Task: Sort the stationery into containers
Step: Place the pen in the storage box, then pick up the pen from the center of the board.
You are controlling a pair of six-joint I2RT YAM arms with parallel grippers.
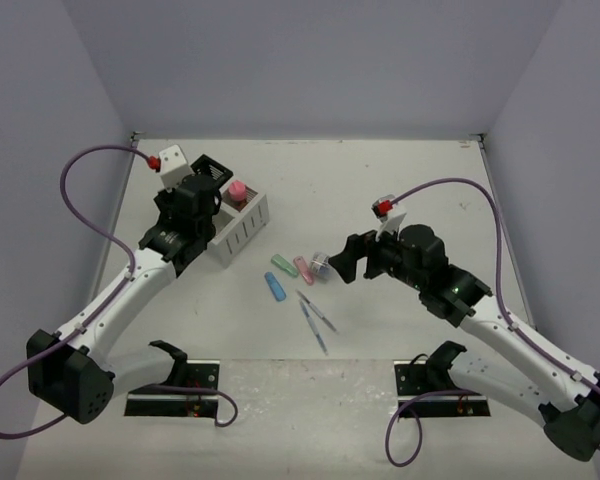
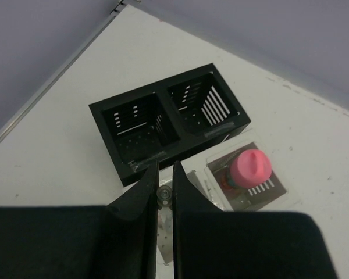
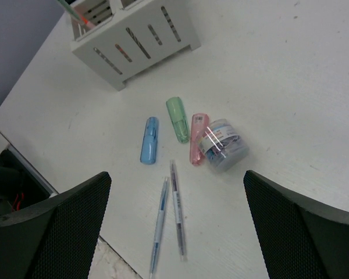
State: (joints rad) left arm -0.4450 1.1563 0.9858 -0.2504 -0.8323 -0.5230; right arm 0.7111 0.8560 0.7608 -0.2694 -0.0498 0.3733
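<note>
My left gripper (image 2: 163, 187) is shut on a thin pen (image 2: 163, 192), seen end-on between the fingers, above the near compartment of the white box (image 2: 202, 181). The pink-capped bottle (image 2: 250, 167) stands in that box's other compartment. The black box (image 2: 163, 125) lies just beyond, with no items showing inside it. In the top view the left gripper (image 1: 202, 222) hangs over the white box (image 1: 245, 228). My right gripper (image 3: 175, 174) is open and empty above two grey pens (image 3: 176, 209). Blue (image 3: 149, 140), green (image 3: 178, 119) and pink (image 3: 196, 145) sticks lie beside a clear jar (image 3: 224, 145).
A slanted pen with an orange tip (image 3: 81, 18) shows over the white box (image 3: 139, 40) in the right wrist view. Grey walls enclose the table (image 1: 400, 180) on three sides. Both arm bases sit at the near edge.
</note>
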